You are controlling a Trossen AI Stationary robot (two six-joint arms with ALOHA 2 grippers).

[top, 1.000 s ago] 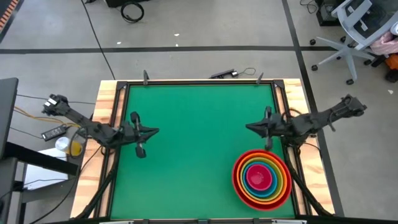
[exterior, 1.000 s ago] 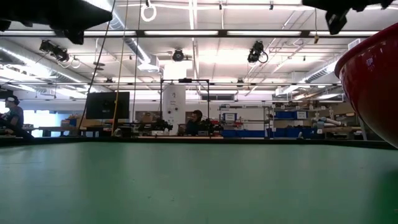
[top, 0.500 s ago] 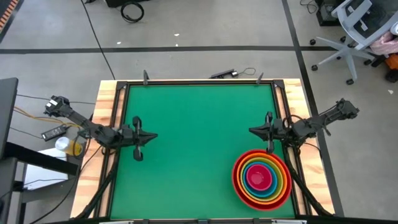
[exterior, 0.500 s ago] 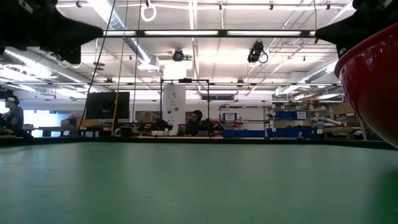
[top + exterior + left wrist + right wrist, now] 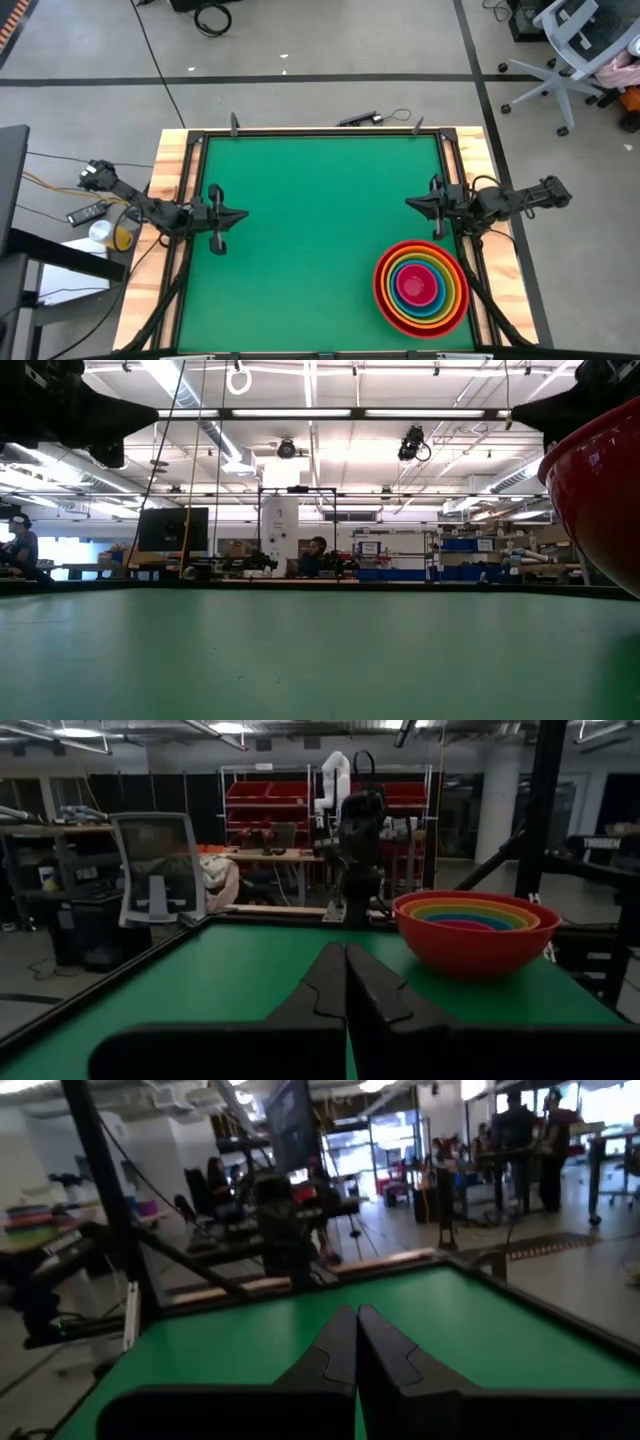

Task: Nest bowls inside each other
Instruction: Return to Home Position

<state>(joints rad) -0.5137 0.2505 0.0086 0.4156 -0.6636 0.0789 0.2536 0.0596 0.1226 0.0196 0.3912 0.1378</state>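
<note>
A stack of nested bowls [image 5: 421,286] stands on the green table near its front right corner: a red outer bowl holding orange, yellow, green, blue and pink ones. The left wrist view shows the stack [image 5: 476,928] across the table; the low view shows the red bowl's wall [image 5: 600,500] at the right. My left gripper [image 5: 243,213] is shut and holds nothing at the table's left edge, pointing level toward the right. My right gripper [image 5: 408,205] is shut and holds nothing at the right edge, just beyond the stack, pointing left.
Wooden rails and a black frame [image 5: 320,131] border the green mat [image 5: 310,220]. Between the two grippers the mat lies bare. Office chairs [image 5: 575,50] stand on the floor beyond the far right corner. Cables and small items [image 5: 95,215] lie left of the table.
Both arms have drawn back and sunk: my left gripper has gone toward the table's left edge, my right gripper toward the right edge. The bowl stack has stayed where it was.
</note>
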